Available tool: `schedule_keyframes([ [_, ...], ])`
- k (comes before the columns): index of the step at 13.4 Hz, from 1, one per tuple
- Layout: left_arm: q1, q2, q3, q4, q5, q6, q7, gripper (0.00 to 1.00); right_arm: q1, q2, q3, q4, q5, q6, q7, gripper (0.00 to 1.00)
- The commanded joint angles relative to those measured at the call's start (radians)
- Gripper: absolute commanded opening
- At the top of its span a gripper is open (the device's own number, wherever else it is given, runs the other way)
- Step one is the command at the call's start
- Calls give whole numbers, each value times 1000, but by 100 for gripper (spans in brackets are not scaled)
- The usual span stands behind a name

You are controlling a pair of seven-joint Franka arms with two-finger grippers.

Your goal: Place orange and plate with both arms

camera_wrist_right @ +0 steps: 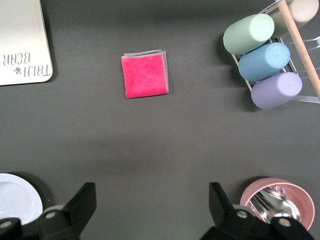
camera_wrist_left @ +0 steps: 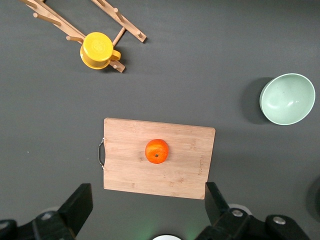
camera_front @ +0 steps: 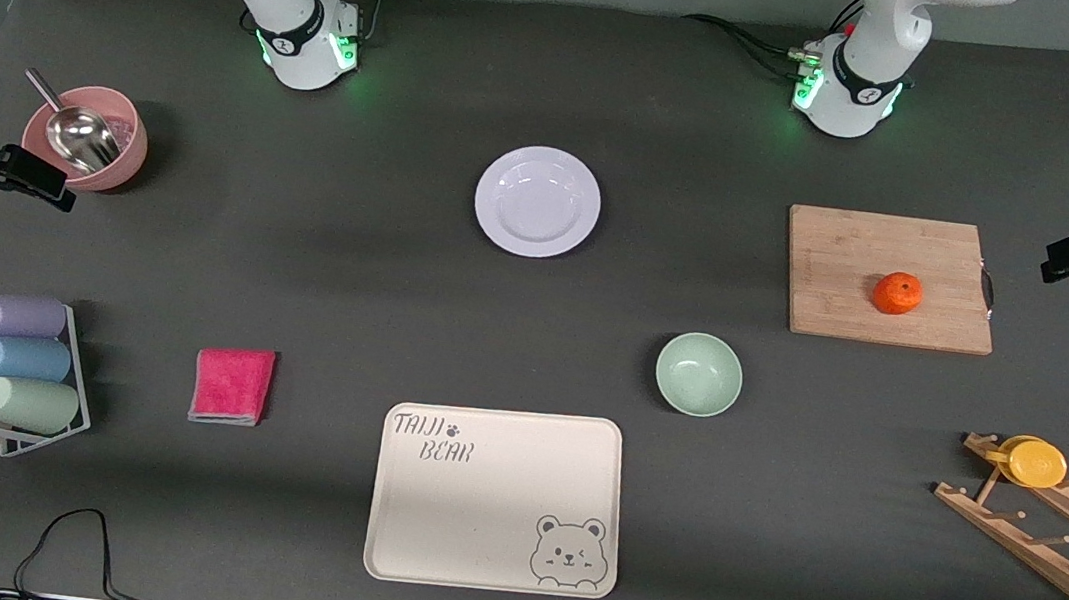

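The orange [camera_front: 898, 293] lies on a wooden cutting board [camera_front: 839, 274] toward the left arm's end of the table. It also shows in the left wrist view [camera_wrist_left: 156, 151]. The white plate [camera_front: 538, 202] lies flat mid-table, between the two bases, and its edge shows in the right wrist view [camera_wrist_right: 15, 197]. My left gripper [camera_wrist_left: 147, 195] is open and empty, high over the board's edge [camera_wrist_left: 130, 165] nearest its base; it shows at the front view's edge [camera_front: 1060, 264]. My right gripper [camera_wrist_right: 152, 192] is open and empty, high over bare table between the plate and a pink bowl [camera_wrist_right: 277, 200]; it also shows in the front view [camera_front: 54, 185].
A mint-green bowl [camera_front: 698, 373] sits nearer the front camera than the board. A beige bear tray [camera_front: 497, 497] lies at the front. There are also a pink cloth [camera_front: 232, 384], the pink bowl with a metal scoop [camera_front: 85, 138], a rack of cups [camera_front: 13, 371], and a wooden rack holding a yellow cup [camera_front: 1037, 463].
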Motion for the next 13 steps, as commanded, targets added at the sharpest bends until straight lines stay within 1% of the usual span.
schedule_keyframes([
  [1,4,14,-14,36,8,-33,-10,100,13,-23,-8,-12,-8,-13,27,100],
  [4,-3,14,-12,36,10,-53,-16,100,13,-23,-10,-12,-8,-12,24,100],
  [10,-3,19,-14,36,13,-53,-18,100,13,-21,-10,-12,-8,-12,23,100],
  [13,-1,13,-12,39,13,-92,-13,100,13,-21,-10,-12,-8,-10,23,100],
])
